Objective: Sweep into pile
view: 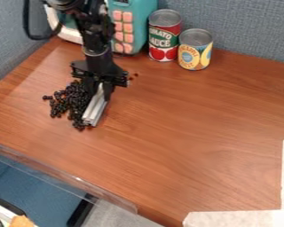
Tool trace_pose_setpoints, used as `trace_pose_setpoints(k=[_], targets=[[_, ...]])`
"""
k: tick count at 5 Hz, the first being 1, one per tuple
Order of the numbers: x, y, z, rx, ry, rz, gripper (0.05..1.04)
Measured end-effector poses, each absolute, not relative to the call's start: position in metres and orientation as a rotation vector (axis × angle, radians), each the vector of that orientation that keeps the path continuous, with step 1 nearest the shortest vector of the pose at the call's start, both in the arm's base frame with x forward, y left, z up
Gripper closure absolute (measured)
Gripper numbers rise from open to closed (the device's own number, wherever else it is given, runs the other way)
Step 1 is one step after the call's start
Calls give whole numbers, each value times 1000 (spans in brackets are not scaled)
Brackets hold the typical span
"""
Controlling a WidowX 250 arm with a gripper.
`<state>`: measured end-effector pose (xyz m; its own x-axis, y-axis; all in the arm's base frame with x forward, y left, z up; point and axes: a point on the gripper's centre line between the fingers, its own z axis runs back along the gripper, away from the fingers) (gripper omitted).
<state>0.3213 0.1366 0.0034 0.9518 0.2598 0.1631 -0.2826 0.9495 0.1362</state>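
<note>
Over the table (198, 133), pincer (99, 94) down, gripping bar (94, 108).

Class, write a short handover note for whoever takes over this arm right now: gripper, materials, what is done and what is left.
Gripper: jaws closed on a silver bar, which slants down close to the table.
Materials: small black pieces lie at the bar's left side in the view; a few more black pieces lie behind the gripper, to its right in the view.
Done: most black pieces lie together in a loose heap.
Left: its left and near edges straggle; probably sweep these inward, and perhaps the stray pieces behind too.
</note>
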Motion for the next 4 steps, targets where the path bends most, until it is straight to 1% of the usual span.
trace_pose_setpoints(k=[2, 3, 4], targets=[[305, 165, 3, 171, -137, 354, 740], [301, 170, 3, 172, -135, 360, 740], [298, 173, 4, 157, -130, 367, 740]])
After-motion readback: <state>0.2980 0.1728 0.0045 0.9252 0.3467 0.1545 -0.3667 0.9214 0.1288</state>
